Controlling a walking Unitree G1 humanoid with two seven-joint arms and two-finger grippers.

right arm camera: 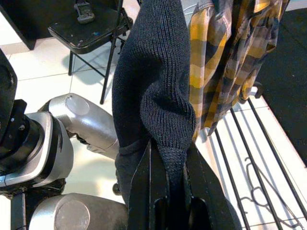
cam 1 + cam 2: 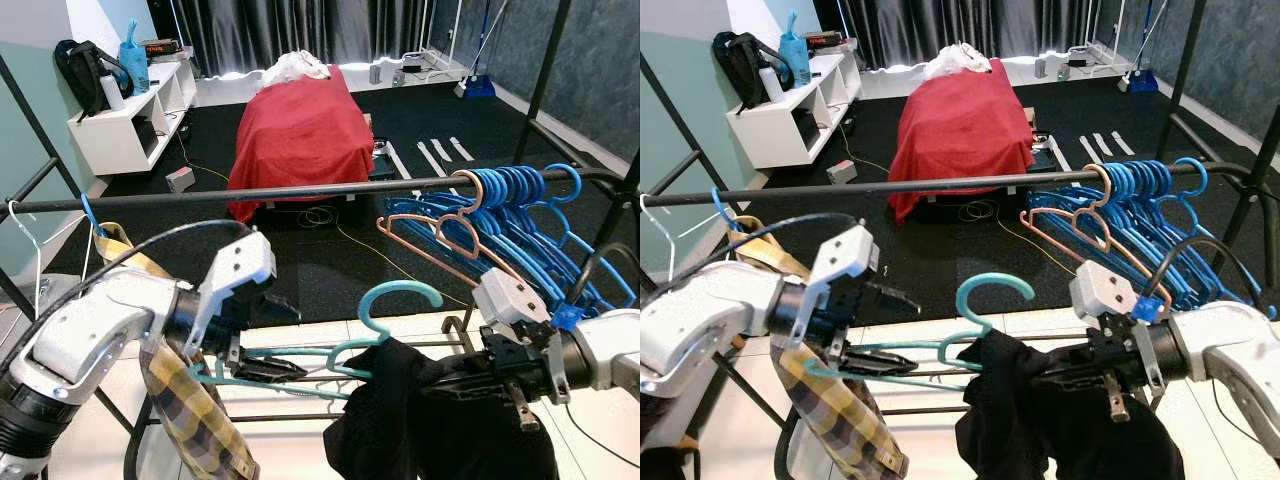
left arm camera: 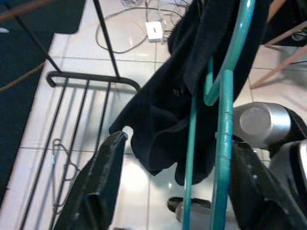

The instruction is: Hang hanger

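A black clothes rail (image 2: 300, 190) is spanning the scene, with blue hangers (image 2: 520, 215) bunched at its right end. Below it, a black sweater (image 1: 153, 91) is draping from a teal hanger (image 2: 385, 320). The right gripper (image 1: 168, 191) is pinching the sweater; the left gripper (image 2: 262, 368) is sitting parted around the hanger's arm.

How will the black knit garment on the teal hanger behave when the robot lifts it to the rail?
The black knit garment looks floppy: it sags in folds and would likely swing. Pinched in the right gripper, it bunches up. It may slide along the teal hanger.
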